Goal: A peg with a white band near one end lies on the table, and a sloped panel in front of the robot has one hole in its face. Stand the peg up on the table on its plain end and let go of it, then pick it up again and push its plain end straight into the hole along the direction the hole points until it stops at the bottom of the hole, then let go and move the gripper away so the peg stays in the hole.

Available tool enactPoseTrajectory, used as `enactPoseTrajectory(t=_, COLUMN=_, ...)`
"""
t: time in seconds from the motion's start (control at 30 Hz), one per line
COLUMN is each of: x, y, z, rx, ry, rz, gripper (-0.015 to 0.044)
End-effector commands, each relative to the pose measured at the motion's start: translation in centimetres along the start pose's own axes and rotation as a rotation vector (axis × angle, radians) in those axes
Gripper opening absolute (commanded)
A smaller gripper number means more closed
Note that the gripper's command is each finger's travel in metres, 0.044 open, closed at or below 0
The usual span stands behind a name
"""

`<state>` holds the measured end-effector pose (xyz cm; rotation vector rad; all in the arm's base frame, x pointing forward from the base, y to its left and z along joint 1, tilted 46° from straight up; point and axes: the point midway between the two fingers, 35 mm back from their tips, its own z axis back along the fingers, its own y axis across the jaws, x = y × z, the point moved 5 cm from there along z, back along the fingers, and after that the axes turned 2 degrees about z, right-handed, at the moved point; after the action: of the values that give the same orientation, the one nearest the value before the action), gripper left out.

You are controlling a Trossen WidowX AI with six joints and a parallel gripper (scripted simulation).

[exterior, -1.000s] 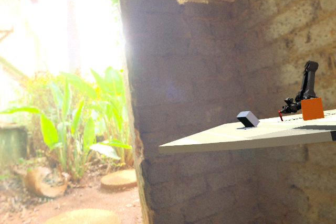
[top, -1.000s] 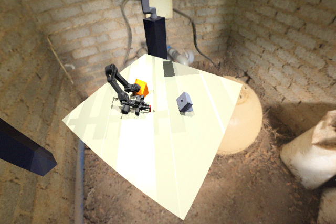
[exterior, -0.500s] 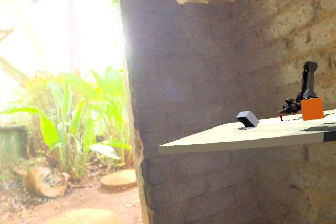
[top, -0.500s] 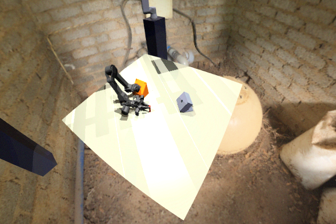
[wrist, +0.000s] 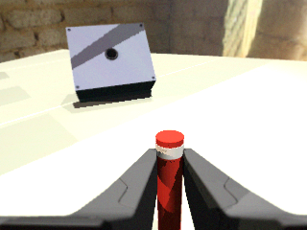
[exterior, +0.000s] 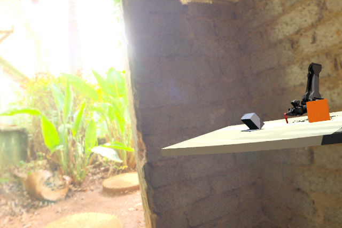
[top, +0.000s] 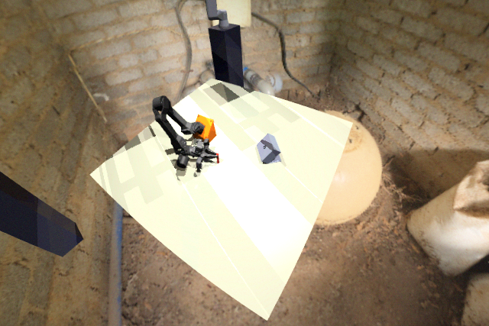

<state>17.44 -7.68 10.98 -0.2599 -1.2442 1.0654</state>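
Observation:
The red peg [top: 217, 159] [exterior: 286, 119] [wrist: 169, 192] stands nearly upright, its white-banded end up. Its lower end is at or just above the table; contact cannot be told. My gripper [top: 215, 157] [exterior: 286, 114] [wrist: 169, 155] is shut on the peg just below its top, with a finger on each side of it at the white band in the wrist view. The grey sloped panel [top: 271, 153] [exterior: 250, 117] [wrist: 131, 67] stands beyond the peg, its face towards me. Its single dark hole [wrist: 111, 54] is empty.
An orange block [top: 207, 129] [exterior: 318, 110] stands close beside the arm. The table [top: 252, 231] [exterior: 209, 142] carries the arm, block and panel. A dark post [top: 227, 52] with a grey bracket stands behind the table's far edge.

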Motion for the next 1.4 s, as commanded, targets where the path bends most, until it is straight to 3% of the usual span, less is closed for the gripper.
enactPoseTrajectory(t=0.0, x=-0.24, y=0.02, z=0.1, rx=0.0, ry=0.001, rz=0.0, gripper=0.0051)
enactPoseTrajectory(t=0.87, x=-0.55, y=0.1, z=0.37, rx=-0.004, ry=-0.043, rz=0.003, gripper=0.0051)
enactPoseTrajectory(t=0.97, x=-0.46, y=0.08, z=0.36, rx=-0.005, ry=-0.048, rz=0.002, gripper=0.013)
enactPoseTrajectory(t=1.37, x=-0.46, y=0.08, z=0.36, rx=-0.005, ry=-0.048, rz=0.002, gripper=0.013)
